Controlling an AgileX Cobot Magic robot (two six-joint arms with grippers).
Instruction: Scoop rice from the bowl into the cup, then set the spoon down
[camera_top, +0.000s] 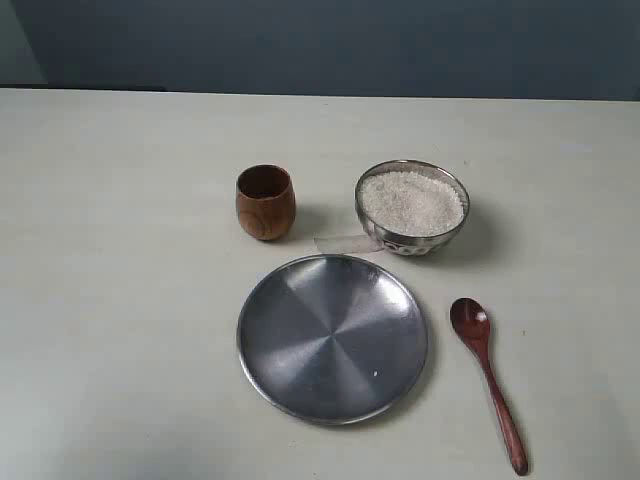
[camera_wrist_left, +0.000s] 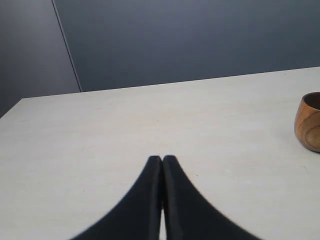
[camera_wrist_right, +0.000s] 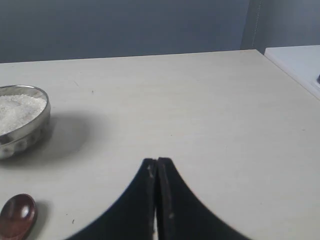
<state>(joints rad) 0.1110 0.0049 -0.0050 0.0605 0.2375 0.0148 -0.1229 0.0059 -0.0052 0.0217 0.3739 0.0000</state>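
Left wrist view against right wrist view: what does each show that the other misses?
Only the left wrist view shows the cup at the frame's edge and the left claw, shut. Only the right wrist view shows the bowl of rice, the spoon's head and the right claw, shut. Both share the pale table, a dark wall behind it, and neither claw holds anything.

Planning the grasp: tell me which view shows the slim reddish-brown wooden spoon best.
The exterior view: the slim reddish-brown wooden spoon lies whole on the table, oval head to handle tip. The right wrist view catches only its head, at the frame's edge. The left wrist view shows none of it.
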